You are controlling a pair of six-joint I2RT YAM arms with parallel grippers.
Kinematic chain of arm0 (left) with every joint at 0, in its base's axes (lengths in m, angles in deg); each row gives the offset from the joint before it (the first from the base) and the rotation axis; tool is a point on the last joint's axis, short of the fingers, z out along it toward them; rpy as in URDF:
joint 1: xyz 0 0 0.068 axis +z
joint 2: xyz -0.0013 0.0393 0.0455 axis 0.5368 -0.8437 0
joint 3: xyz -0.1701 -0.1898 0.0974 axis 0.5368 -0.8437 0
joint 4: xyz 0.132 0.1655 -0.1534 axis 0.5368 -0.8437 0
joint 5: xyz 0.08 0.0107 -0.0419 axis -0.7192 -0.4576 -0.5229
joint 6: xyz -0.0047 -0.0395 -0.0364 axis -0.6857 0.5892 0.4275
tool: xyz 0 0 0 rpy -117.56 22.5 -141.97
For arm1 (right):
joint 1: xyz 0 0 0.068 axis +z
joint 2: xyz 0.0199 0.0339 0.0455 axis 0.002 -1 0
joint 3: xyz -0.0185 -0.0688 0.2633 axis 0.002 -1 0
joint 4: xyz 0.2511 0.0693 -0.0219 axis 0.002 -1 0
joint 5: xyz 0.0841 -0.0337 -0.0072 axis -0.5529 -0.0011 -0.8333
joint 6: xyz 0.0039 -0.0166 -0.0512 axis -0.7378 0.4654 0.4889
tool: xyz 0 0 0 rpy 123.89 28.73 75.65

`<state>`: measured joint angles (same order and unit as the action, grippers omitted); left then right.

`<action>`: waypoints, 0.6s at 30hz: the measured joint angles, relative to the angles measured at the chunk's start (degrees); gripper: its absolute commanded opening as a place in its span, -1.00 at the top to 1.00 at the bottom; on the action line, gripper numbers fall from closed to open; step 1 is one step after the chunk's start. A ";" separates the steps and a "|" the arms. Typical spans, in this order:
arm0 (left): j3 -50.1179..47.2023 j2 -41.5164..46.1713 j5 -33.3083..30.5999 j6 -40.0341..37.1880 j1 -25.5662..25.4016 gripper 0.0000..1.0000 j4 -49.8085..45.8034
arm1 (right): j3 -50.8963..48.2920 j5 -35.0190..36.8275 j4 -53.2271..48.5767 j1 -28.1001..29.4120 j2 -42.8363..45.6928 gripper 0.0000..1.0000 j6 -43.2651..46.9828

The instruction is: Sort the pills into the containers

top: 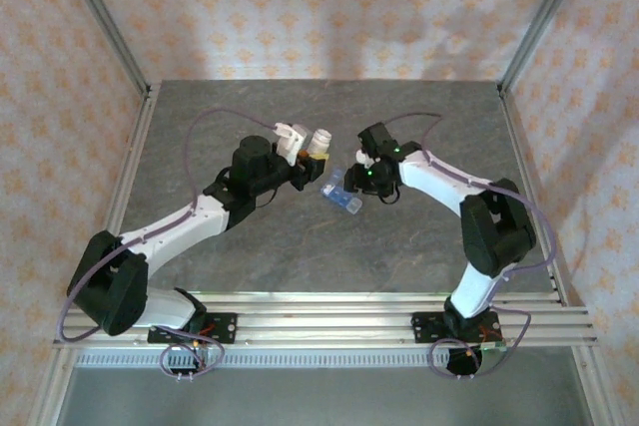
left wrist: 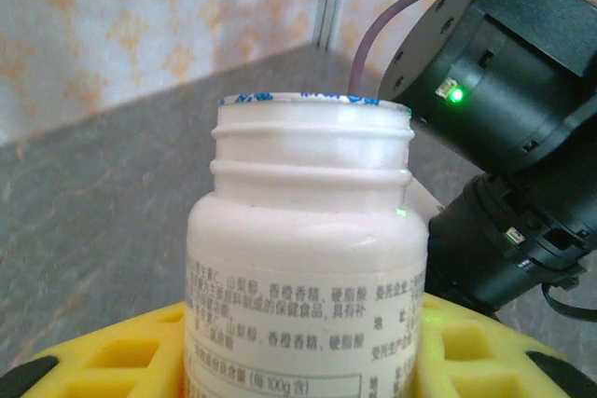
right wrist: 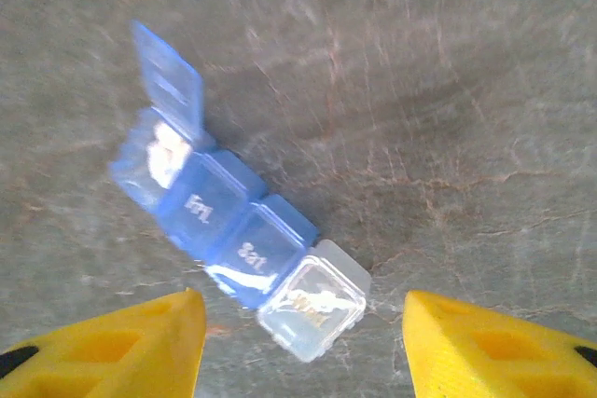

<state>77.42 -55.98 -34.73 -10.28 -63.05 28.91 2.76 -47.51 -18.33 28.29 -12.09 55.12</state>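
The left gripper (top: 304, 146) is clamped on a white pill bottle (left wrist: 303, 240), which stands upright between its yellow fingers (left wrist: 103, 361). The bottle has no cap. A thin blue-printed edge runs round the top of its threaded neck, and from this low angle I cannot tell whether that is a seal or a bare rim. A label with small printed lines covers the body. In the overhead view the bottle sits at the tip of the left arm near the middle of the grey stone-patterned table (top: 250, 246). Just behind it in the left wrist view is the black wrist housing (left wrist: 504, 53) of the right arm, with a green light (left wrist: 454, 93) lit.

The right gripper (right wrist: 300, 323) hangs over the pill box (right wrist: 219, 216) with its two yellow fingertips (right wrist: 121, 347) spread wide, one on each side and clear of the box, gripping nothing. The pill box lies flat on the table on a diagonal, just beside the bottle and between the two grippers. It is a joined strip of translucent blue compartments ending in one clear compartment (right wrist: 312, 309), which lies nearest the fingertips. The far-end compartment (right wrist: 160, 157) has its lid (right wrist: 168, 81) flipped up and holds something white. The two middle lids are shut and carry white lettering.
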 measured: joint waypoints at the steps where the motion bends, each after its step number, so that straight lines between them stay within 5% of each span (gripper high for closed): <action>1: -0.61 0.39 0.11 0.07 0.00 1.00 1.95 | 0.83 0.00 -0.42 -0.35 0.79 -0.18 -0.02; 11: -2.60 1.44 1.51 1.55 0.00 1.00 16.44 | 10.19 1.97 -4.79 -7.91 2.36 -0.22 -0.07; 18: -2.75 2.29 3.15 1.53 0.00 1.00 20.50 | 19.69 5.77 -7.63 -8.96 -6.78 -0.23 0.26</action>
<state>74.67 -53.68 -31.58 -8.75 -63.05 49.41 22.45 -41.74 -25.96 19.33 -18.87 55.38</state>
